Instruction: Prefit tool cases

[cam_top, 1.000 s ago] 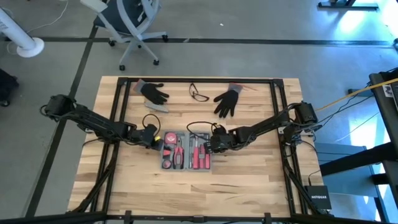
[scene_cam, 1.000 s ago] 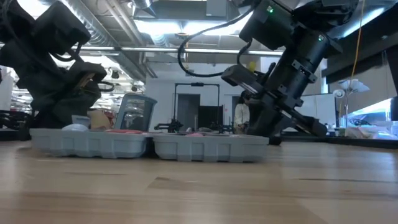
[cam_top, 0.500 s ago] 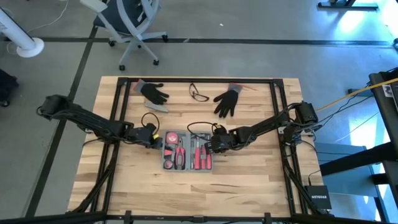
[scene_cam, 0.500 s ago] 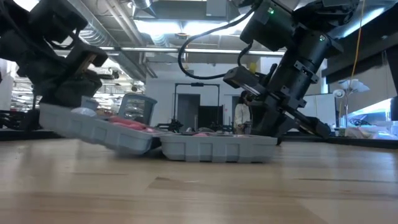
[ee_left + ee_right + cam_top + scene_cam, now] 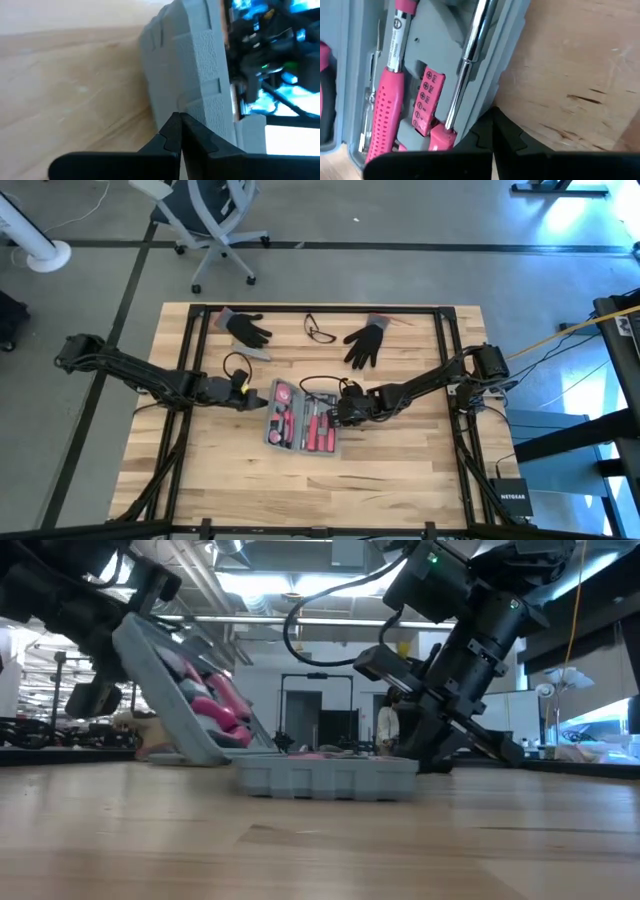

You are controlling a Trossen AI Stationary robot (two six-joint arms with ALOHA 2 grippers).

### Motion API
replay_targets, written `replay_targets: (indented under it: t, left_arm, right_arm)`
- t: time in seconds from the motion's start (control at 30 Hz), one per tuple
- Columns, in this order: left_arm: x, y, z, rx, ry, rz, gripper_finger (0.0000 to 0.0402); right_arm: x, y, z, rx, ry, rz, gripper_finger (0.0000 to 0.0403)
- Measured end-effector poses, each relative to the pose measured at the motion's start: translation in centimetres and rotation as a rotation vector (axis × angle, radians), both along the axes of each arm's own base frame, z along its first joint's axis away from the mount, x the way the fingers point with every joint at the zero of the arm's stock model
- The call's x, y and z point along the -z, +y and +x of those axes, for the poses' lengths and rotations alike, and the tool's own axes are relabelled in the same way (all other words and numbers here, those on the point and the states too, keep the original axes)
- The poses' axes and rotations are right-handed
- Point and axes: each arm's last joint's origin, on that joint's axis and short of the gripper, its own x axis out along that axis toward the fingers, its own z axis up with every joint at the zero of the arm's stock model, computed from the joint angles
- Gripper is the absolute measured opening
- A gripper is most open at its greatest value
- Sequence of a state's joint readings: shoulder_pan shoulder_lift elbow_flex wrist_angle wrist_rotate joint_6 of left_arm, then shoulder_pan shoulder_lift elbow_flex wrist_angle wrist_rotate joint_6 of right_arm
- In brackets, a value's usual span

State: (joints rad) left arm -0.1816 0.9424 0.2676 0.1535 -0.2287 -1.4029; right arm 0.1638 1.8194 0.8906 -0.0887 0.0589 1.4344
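One tool case (image 5: 300, 418) is seen at the table's centre, its nine-o'clock half tilted up and pushed at its outer edge by the left gripper (image 5: 252, 397). The flat three-o'clock half is touched by the right gripper (image 5: 340, 412). Two black gloves (image 5: 247, 329) and one pair of glasses (image 5: 319, 331) are laid toward twelve o'clock.

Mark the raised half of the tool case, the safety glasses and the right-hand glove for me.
tool case (image 5: 279, 414), high view, on the tilted left half.
safety glasses (image 5: 320, 331), high view, on the frame.
right-hand glove (image 5: 363, 340), high view, on the palm.
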Motion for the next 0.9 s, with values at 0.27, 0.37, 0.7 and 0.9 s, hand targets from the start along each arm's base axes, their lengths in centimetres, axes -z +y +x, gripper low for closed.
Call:
replay_targets:
  t: [0.27, 0.37, 0.7, 0.9]
  left_arm:
    - [-0.4, 0.1, 0.2, -0.025, -0.027, 0.008, 0.0000]
    - [-0.9, 0.0, 0.6, -0.027, -0.038, 0.018, 0.0000]
    - [-2.3, 0.4, 3.6, -0.045, -0.029, 0.099, 0.0000]
    - [-1.8, 0.1, 6.4, -0.030, -0.053, 0.123, 0.0000]
  right_arm:
    - [-0.1, 0.0, 0.3, 0.009, -0.037, 0.009, 0.0000]
    - [-0.1, 0.0, 0.3, 0.011, -0.041, 0.010, 0.0000]
    - [-0.7, 0.0, 1.1, 0.045, -0.137, 0.009, 0.0000]
    - [-0.8, 0.1, 1.2, 0.045, -0.151, 0.010, 0.0000]
